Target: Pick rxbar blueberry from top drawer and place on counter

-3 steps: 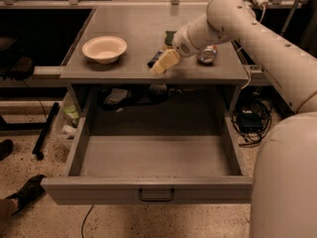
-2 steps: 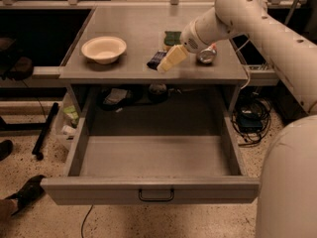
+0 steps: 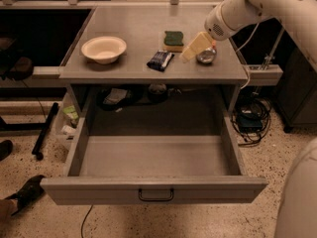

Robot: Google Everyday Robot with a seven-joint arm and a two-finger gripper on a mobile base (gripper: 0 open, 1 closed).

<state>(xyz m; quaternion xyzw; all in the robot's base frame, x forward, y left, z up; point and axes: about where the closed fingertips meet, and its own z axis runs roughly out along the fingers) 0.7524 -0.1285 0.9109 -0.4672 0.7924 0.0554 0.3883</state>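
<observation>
The rxbar blueberry (image 3: 160,60), a flat dark navy bar, lies on the grey counter (image 3: 133,33) near its front edge, right of centre. My gripper (image 3: 190,49) hangs above the counter just right of the bar, clear of it, with its pale fingers (image 3: 196,45) pointing down-left and nothing between them. The top drawer (image 3: 153,157) is pulled fully out below the counter and its inside is bare but for a few dark and white things at the back; its front panel carries a small dark handle (image 3: 155,196).
A cream bowl (image 3: 104,49) sits on the counter's left. A green-and-yellow sponge (image 3: 173,39) lies behind the bar. A small shiny can (image 3: 206,56) stands under my wrist. Cables (image 3: 250,118) lie on the floor to the right.
My gripper has drawn away to the right and up from the bar, which now lies uncovered on the counter.
</observation>
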